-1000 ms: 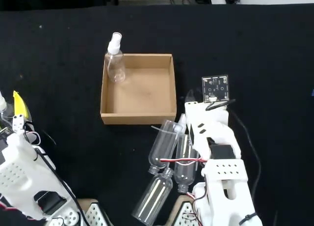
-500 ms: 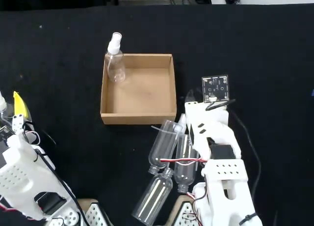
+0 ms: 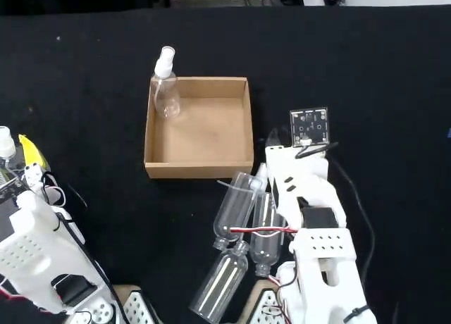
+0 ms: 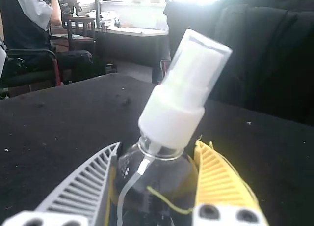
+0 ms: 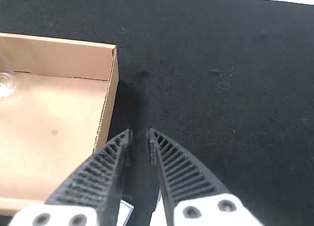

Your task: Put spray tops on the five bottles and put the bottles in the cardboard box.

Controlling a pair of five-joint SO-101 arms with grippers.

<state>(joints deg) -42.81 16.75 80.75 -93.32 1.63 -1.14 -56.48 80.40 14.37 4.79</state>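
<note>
1. Two arms sit at the near edge of the black counter (image 3: 380, 70); the left end effector (image 4: 158, 145) is clenched on a clear bottle (image 4: 157, 179), with one grey finger and one yellow finger pressing its shoulders from either side.
2. One white spray top (image 4: 179, 100) sits on that bottle's neck, leaning to one side; a thin dip tube shows inside the bottle; in the high view this held bottle is at the counter's left edge, well apart from the box.
3. One cardboard box (image 3: 199, 170) lies open near the middle of the counter; a capped bottle (image 3: 166, 91) stands upright in its left corner, on the side farthest from the arms.
4. Three loose bottles (image 3: 236, 206) lie on their sides on the counter between the box's near wall and the arm bases, just beside the right arm; two lie touching side by side and the third is nearer the bases.
5. Right end effector (image 5: 140, 133) is just beside the box's right wall; its fingers are drawn nearly together, grasping nothing.
</note>
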